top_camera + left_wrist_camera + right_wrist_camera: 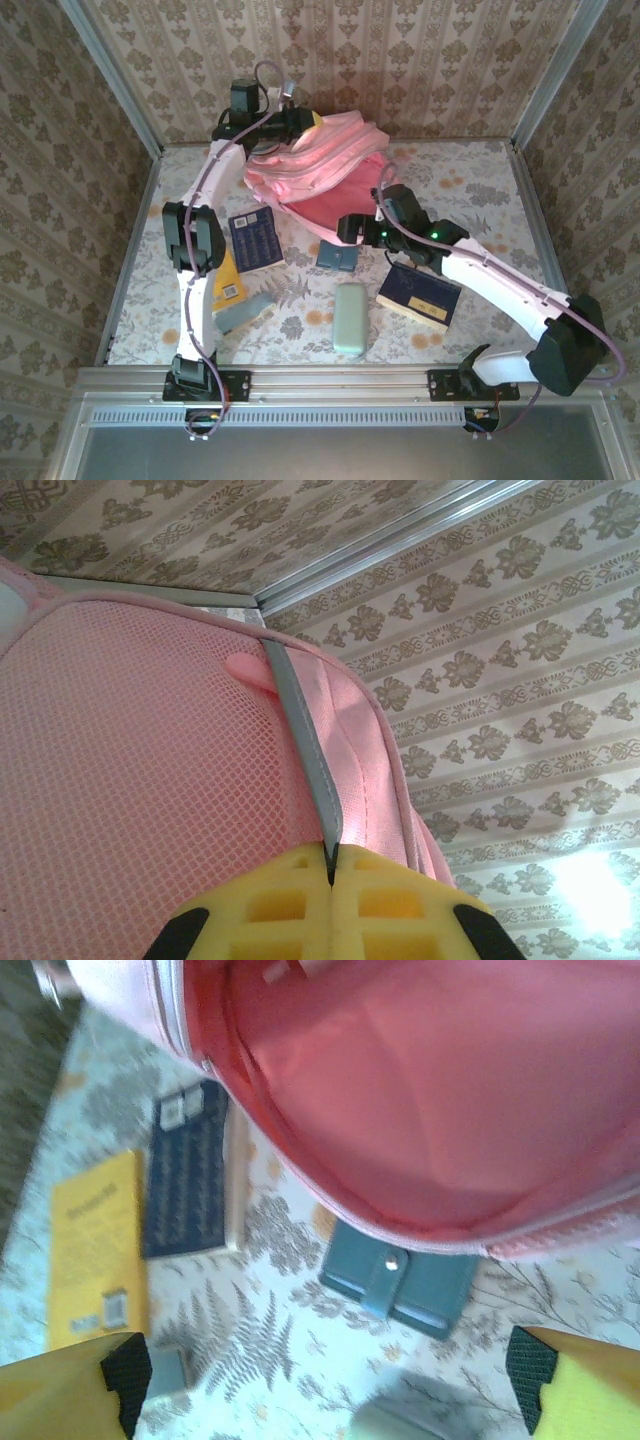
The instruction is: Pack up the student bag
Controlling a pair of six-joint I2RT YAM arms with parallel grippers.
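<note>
The student bag [325, 165] is a large pink backpack lying at the back of the table, its mouth facing the near side. My left gripper [330, 865] is shut on a grey strip [305, 730] along the bag's pink mesh panel [130, 760], holding that edge up; from above it [303, 124] sits at the bag's back left top. My right gripper [330, 1380] stands wide open with nothing between its fingers, hovering just in front of the bag's red-lined opening [430, 1090] and above a teal snap wallet [405, 1280]. Seen from above, this gripper [350, 232] is right by the wallet [337, 257].
On the floral tabletop lie a dark blue book [255, 240], a yellow book [228, 280], a grey-blue flat item [245, 310], a pale green case [350, 317] and a navy book with a cream band [420, 295]. Patterned walls close in the back and sides.
</note>
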